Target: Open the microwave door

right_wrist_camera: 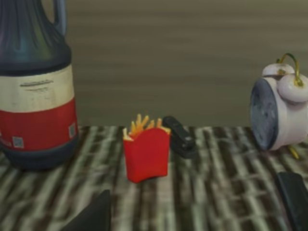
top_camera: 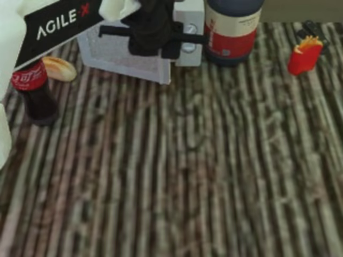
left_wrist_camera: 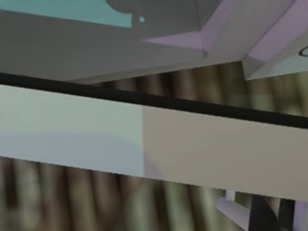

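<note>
The white microwave [top_camera: 190, 29] stands at the table's far edge, its knob strip showing right of my left arm. The microwave door [top_camera: 123, 56], a white panel with grey mesh, stands swung out at an angle toward the table's front, its free edge on the right. My left gripper [top_camera: 161, 48] hangs over that free edge. In the left wrist view the door's edge [left_wrist_camera: 192, 144] fills the frame, and dark fingers [left_wrist_camera: 262, 216] are shut on its pale bar handle [left_wrist_camera: 233, 210]. My right gripper [right_wrist_camera: 192, 214] is open and idle, out of the top view.
A cola bottle [top_camera: 35, 91] and a bread roll [top_camera: 59, 68] sit left of the microwave. A big dark jug [top_camera: 233, 29] stands to its right. A red fries box [top_camera: 305, 53], a black object [right_wrist_camera: 179, 136] and an alarm clock [right_wrist_camera: 279, 110] lie far right.
</note>
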`<action>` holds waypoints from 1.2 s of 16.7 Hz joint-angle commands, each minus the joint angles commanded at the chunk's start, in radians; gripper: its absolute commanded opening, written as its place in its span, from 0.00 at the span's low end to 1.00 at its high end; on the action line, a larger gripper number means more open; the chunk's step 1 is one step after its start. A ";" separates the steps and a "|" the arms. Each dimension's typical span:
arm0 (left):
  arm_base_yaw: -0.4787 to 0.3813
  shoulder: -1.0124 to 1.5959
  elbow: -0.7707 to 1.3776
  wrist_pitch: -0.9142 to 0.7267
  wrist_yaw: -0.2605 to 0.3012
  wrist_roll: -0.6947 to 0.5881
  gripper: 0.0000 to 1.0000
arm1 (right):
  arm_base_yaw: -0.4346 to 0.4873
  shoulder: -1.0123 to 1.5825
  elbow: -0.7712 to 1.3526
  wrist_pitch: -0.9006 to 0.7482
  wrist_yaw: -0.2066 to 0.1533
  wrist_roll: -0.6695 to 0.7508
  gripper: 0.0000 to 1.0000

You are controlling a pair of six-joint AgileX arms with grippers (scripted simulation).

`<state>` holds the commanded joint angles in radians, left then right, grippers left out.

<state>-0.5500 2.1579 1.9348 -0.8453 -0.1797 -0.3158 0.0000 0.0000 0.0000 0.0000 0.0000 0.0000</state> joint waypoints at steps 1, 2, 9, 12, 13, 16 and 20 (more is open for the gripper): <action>0.000 0.000 0.000 0.000 0.000 0.000 0.00 | 0.000 0.000 0.000 0.000 0.000 0.000 1.00; -0.007 0.003 -0.002 0.000 0.005 -0.004 0.00 | 0.000 0.000 0.000 0.000 0.000 0.000 1.00; 0.018 -0.087 -0.134 0.063 0.053 0.098 0.00 | 0.000 0.000 0.000 0.000 0.000 0.000 1.00; 0.021 -0.098 -0.153 0.072 0.062 0.114 0.00 | 0.000 0.000 0.000 0.000 0.000 0.000 1.00; 0.021 -0.098 -0.153 0.072 0.062 0.114 0.00 | 0.000 0.000 0.000 0.000 0.000 0.000 1.00; 0.021 -0.098 -0.153 0.072 0.062 0.114 0.00 | 0.000 0.000 0.000 0.000 0.000 0.000 1.00; 0.021 -0.098 -0.153 0.072 0.062 0.114 0.00 | 0.000 0.000 0.000 0.000 0.000 0.000 1.00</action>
<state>-0.5293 2.0597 1.7820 -0.7737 -0.1177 -0.2022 0.0000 0.0000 0.0000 0.0000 0.0000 0.0000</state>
